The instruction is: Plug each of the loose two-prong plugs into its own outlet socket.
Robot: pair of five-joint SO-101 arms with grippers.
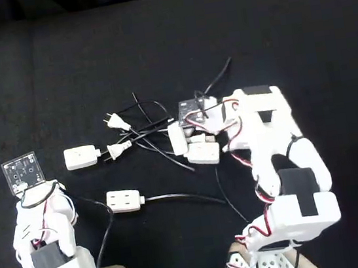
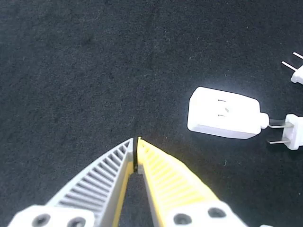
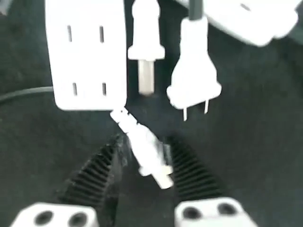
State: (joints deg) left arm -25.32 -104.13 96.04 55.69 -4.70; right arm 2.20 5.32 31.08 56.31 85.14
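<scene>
The black bench (image 1: 285,40) carries a white outlet block (image 3: 87,56); just beside its corner, my right pincer (image 3: 144,139) grips a white two-prong plug (image 3: 147,156). My left pincer (image 2: 136,142) is closed and empty, near a smaller outlet socket (image 2: 222,113).

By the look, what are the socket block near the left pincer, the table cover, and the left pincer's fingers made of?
Socket block: white moulded plastic, smooth and slightly glossy; it throws a bright sheen.
Table cover: black cloth, matte, likely felt; fine specks and fibres show.
Left pincer fingers: probably printed plastic, one grey, one yellow, with ribbed faces.
</scene>
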